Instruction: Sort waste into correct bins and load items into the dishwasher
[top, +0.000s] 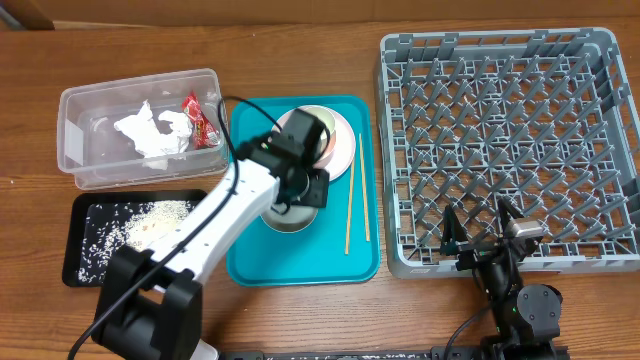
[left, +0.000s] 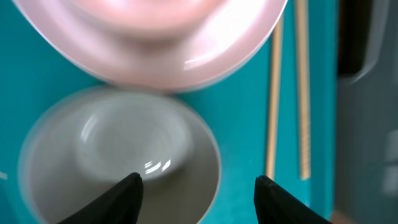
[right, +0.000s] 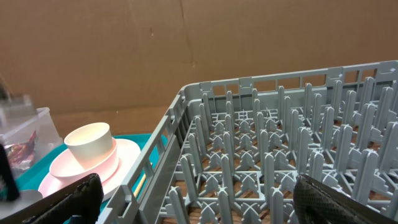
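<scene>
Hanging over the near rim of the grey dish rack (top: 398, 262), the right fingers (top: 450, 230) are spread wide apart with only air between them; from that wrist the rack's wall (right: 180, 134) and rows of upright pegs run away toward the back.

Left of it on the wooden surface (top: 420, 310) lies the black tray (top: 78, 262), with rice-like scraps (top: 160, 212) scattered in it; just beside that sits the teal tray (top: 300, 268). The left arm (top: 230, 200) reaches in over it.

The left fingers (left: 127, 196) are about half open and grip nothing. They are poised above the grey-white bowl (left: 124, 149), one tip over its inside, the other over bare teal just past its rim; whether either touches, I cannot tell.

Just beyond the bowl is the pale pink plate (top: 342, 150), with a pale cup-like vessel (right: 90, 144) standing on it; cup or small bowl, I cannot say.

Two chopsticks (top: 350, 200) lie lengthwise on the teal tray to the right of the bowl and plate, side by side.

Farthest back on the left stands the clear tub (top: 72, 135), holding crumpled napkins (top: 150, 130) and a red wrapper (top: 200, 120).
</scene>
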